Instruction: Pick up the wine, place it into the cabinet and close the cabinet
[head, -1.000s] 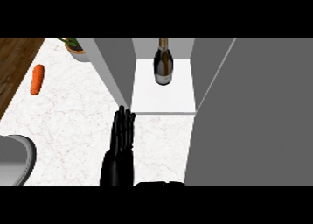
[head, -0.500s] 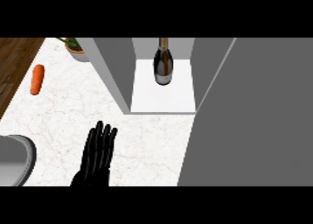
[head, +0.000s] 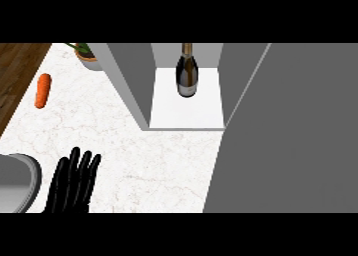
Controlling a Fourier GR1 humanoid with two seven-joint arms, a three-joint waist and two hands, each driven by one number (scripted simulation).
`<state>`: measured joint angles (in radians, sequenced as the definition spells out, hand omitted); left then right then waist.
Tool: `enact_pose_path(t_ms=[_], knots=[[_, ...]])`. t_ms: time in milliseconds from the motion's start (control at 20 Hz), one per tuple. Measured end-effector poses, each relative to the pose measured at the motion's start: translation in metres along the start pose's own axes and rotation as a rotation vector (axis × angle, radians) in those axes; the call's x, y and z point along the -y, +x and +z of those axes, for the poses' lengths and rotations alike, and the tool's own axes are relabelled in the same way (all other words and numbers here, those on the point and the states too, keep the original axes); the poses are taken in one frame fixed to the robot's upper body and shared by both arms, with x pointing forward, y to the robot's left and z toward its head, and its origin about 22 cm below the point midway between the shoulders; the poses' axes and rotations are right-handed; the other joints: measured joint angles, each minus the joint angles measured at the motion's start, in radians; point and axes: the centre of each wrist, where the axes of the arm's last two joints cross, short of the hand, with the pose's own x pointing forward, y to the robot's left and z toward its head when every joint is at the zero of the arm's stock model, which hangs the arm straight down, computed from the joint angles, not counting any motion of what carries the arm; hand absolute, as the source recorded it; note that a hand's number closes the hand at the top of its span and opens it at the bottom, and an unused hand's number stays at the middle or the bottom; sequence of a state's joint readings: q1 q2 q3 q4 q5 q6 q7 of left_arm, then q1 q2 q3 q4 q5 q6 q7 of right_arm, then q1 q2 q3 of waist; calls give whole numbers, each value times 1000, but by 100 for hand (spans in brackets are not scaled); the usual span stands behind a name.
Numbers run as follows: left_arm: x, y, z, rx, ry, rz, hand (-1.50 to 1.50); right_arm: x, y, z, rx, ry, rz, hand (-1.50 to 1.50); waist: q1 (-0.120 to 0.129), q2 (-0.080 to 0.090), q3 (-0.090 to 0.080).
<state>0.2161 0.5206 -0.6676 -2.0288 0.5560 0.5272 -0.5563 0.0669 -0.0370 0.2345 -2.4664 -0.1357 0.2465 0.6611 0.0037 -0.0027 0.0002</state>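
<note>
Left robot hand [head: 71, 182] shifted left; splayed flat, holding nothing.

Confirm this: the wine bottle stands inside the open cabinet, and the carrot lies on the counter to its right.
Wrong side. In the head view the carrot lies on the counter to the left of the wine bottle, which does stand inside the open cabinet.
</note>
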Motion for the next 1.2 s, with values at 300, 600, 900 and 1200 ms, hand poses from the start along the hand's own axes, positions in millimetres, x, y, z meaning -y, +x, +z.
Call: enact_pose_path(t_ms=[300, 600, 900, 1200], knots=[[-27, 18, -3, 24, 30, -11, -150, -23, -3, 1, -79, 99, -110, 150, -1, -2, -1], [-55, 33, -8, 45, 57, -23, -150, -46, 4, -3, -64, 273, -106, 150, 1, -2, -1], [-88, 45, -11, 49, 75, -37, -150, -72, 10, -6, -59, 327, -122, 150, 1, -4, -2], [-107, 59, -16, 46, 75, -49, -150, -82, 12, -7, -71, 256, -134, 150, 0, -6, -2]])
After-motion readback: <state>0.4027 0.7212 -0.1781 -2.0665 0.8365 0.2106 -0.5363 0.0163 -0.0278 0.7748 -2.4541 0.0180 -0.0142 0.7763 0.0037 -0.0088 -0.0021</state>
